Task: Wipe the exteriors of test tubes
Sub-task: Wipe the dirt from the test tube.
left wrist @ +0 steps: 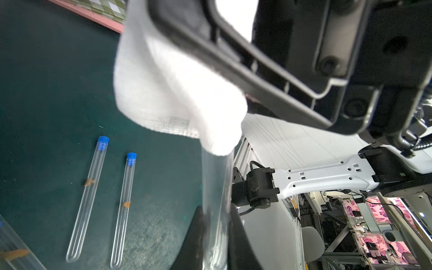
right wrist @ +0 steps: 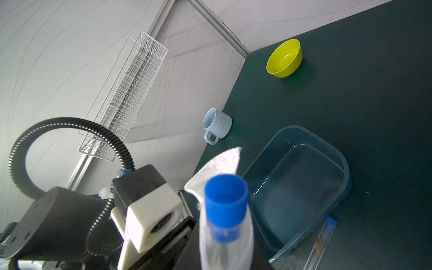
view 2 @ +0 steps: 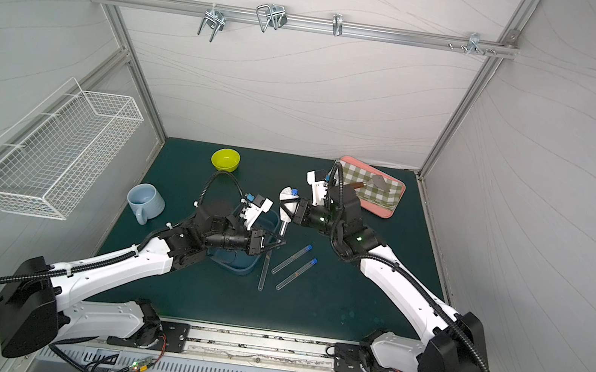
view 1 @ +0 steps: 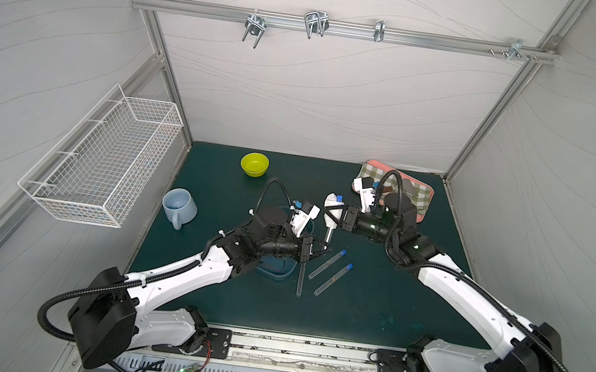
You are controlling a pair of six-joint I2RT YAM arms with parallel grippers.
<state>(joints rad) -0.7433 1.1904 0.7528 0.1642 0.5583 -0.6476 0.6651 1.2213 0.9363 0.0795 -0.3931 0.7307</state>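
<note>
One tube [view 1: 328,235] mid-wipe — left gripper [view 1: 322,251] jaws clench its base, right gripper [view 1: 334,214] jaws grasp cloth [view 1: 331,201] around it; three tubes [left wrist: 87,198] [left wrist: 122,210] [left wrist: 14,252] on the desk [view 1: 371,304], orange-marked, look undone.

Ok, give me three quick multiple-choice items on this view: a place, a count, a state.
1. The yellow bowl sits: A) on the far side of the mat; B) at the mat's near edge; C) off the mat.
2. Tubes lying on the mat: A) one; B) three; C) five.
3. The white cloth is: A) spread flat on the mat; B) dropped in the bowl; C) wrapped round the raised tube.
Answers: 1 A, it is by the far edge; 2 B, three lie loose there; 3 C, the right gripper pinches it round that tube.
</note>
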